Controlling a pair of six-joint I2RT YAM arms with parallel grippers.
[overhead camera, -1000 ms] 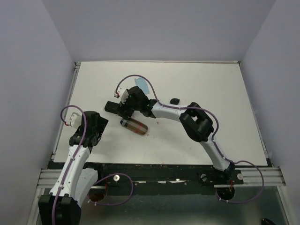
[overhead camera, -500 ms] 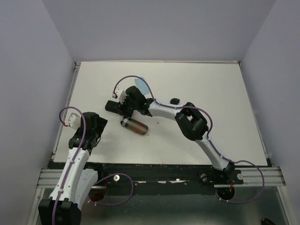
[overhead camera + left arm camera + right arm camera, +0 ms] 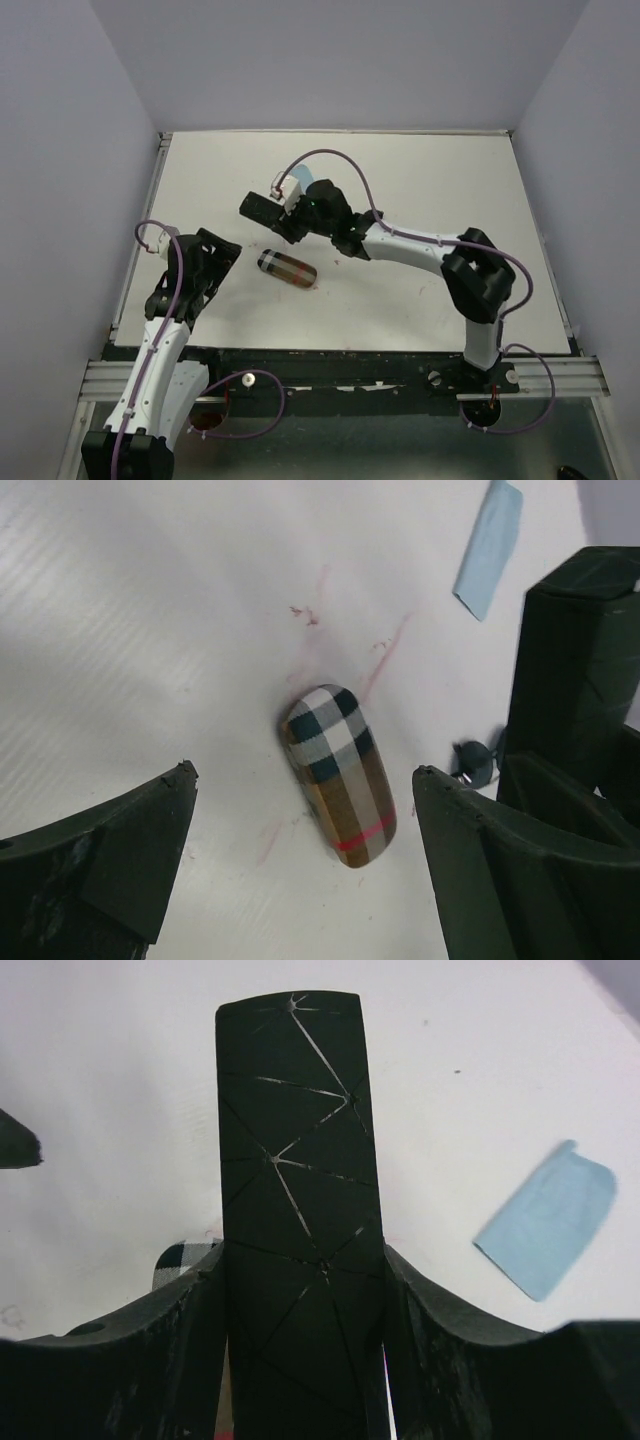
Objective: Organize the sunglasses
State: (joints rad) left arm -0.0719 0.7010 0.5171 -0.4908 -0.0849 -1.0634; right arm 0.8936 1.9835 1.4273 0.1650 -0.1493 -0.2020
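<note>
My right gripper [image 3: 283,214] is shut on the plain black case [image 3: 258,207], which it holds off the table at left of centre. In the right wrist view the case [image 3: 295,1140] sticks out between the fingers [image 3: 200,1300], which press on both its sides. The plaid case [image 3: 287,268] lies on the table in front of my open left gripper [image 3: 226,254]. In the left wrist view it [image 3: 340,780] sits ahead between the spread fingertips [image 3: 170,800], untouched. One dark lens of the black sunglasses [image 3: 474,763] peeks out beside the black case [image 3: 580,660].
A light blue cloth [image 3: 320,181] lies on the table behind the right gripper, also seen as the cloth [image 3: 548,1220] in the right wrist view. Red smudges [image 3: 385,655] mark the white table [image 3: 450,180]. Grey walls close in on three sides.
The right gripper shut on the black case and raised it up and to the right, its elbow swinging right. The left gripper edged toward the plaid case.
</note>
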